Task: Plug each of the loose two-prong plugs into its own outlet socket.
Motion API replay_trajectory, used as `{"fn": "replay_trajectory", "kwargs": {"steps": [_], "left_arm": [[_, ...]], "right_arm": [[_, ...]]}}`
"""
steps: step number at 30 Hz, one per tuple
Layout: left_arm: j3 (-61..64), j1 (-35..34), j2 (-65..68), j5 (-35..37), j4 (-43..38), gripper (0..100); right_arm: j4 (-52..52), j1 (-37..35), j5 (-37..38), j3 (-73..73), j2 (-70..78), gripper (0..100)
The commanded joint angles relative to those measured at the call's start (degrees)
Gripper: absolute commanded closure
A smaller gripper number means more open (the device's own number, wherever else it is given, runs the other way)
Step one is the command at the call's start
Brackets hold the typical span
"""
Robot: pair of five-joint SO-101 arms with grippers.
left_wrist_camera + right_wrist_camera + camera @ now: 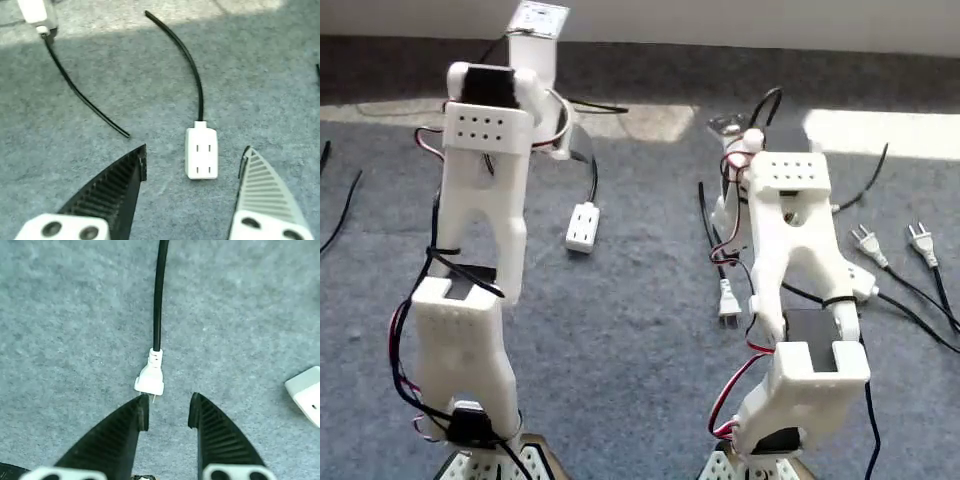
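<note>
Where the grey-covered bench (pixel 640 340) lies bare between the two arms, open room surrounds the white outlet socket (pixel 201 152), which rests flat, slots up, just ahead of the left gripper (pixel 194 152) and between its widely spread fingers, untouched. The right gripper (pixel 169 400), released with a narrow gap, hangs over a white two-prong plug (pixel 150 380) lying just beside one fingertip, its black cord (pixel 158 295) running straight away. A second plug (pixel 865 240) and a third plug (pixel 920 238) lie on that arm's outer side.

**Where everything lies**

I see the outlet socket (pixel 201 153) on the desk (pixel 640 340) just ahead of my left tool (pixel 194 151). One plug (pixel 150 380) lies just ahead of my right tool (pixel 169 401) (cord trailing away). A pair of plugs (pixel 865 240) lies side by side farther right.
</note>
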Motion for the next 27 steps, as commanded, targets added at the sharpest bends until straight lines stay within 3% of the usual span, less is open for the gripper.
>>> {"fn": "replay_trajectory", "kwargs": {"steps": [1,7,9,15,20,23,27], "left_arm": [[-1.5,-8.3,-3.3,-0.3,0.5,70],[-1.5,-14.5,-3.3,-0.3,0.5,70],[-1.5,-16.0,-3.3,-0.4,0.5,70],[-1.6,-20.4,-3.3,-1.1,0.5,70],[-1.5,-21.4,-3.3,-6.2,0.5,70],[-1.6,-21.8,-3.3,-6.2,0.5,70],[-1.8,-23.1,-3.3,-6.3,0.5,70]], "right_arm": [[-5.1,-1.3,0.3,5.1,-3.1,85.8],[-16.1,-6.3,-0.2,16.4,-3.1,85.9],[-21.8,-6.6,-3.3,19.9,-3.1,85.9],[-33.7,-0.7,-8.4,25.8,-3.1,86.0],[-34.2,1.5,-8.3,26.2,-3.1,87.8],[-33.2,1.4,-8.3,26.1,-3.5,99.6],[-23.5,-1.8,-8.3,21.1,-3.6,97.8]]}}
